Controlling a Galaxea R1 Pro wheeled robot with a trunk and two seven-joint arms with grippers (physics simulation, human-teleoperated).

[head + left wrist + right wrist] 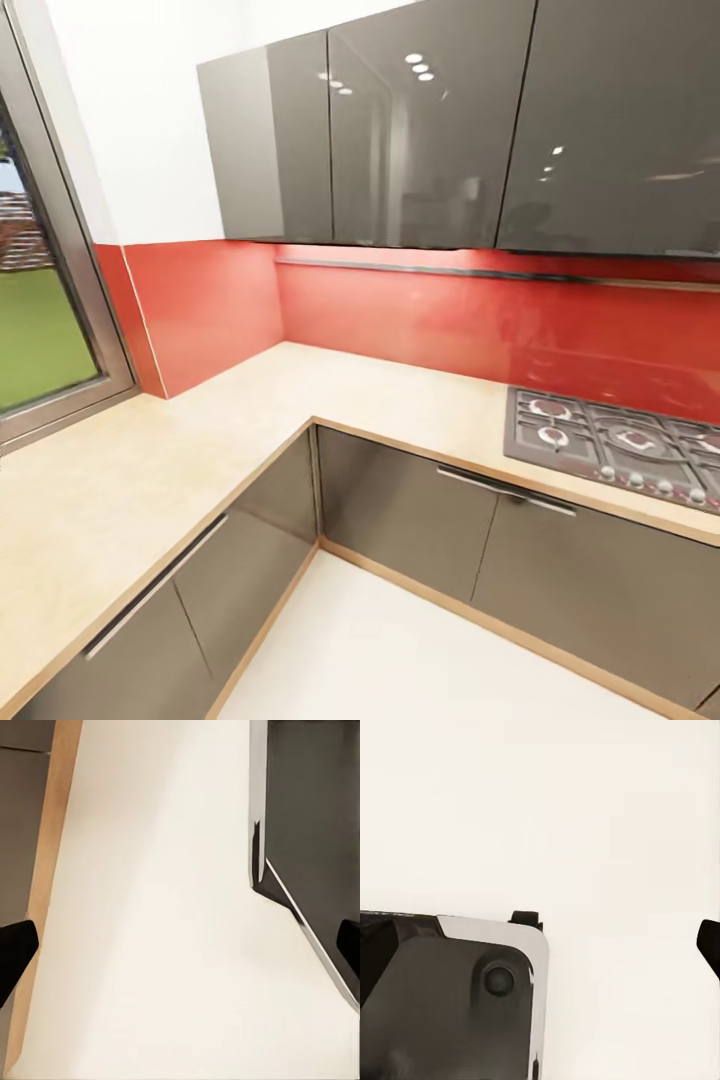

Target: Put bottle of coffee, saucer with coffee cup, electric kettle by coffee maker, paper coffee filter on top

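While I face the bare corner countertop (250, 410) left of the hob (620, 445), both pincers (180, 945) (540, 952) hang spread, holding nothing; I should turn and find the coffee things.

Head camera high, angled down into the corner of the L-shaped countertop (300, 400), hob (620, 445) at right, wall cabinets (430, 130) above. Both wrist cameras face straight down at the pale floor (165, 945), close; each catches the robot's dark base (450, 1005). Floor common to all three.
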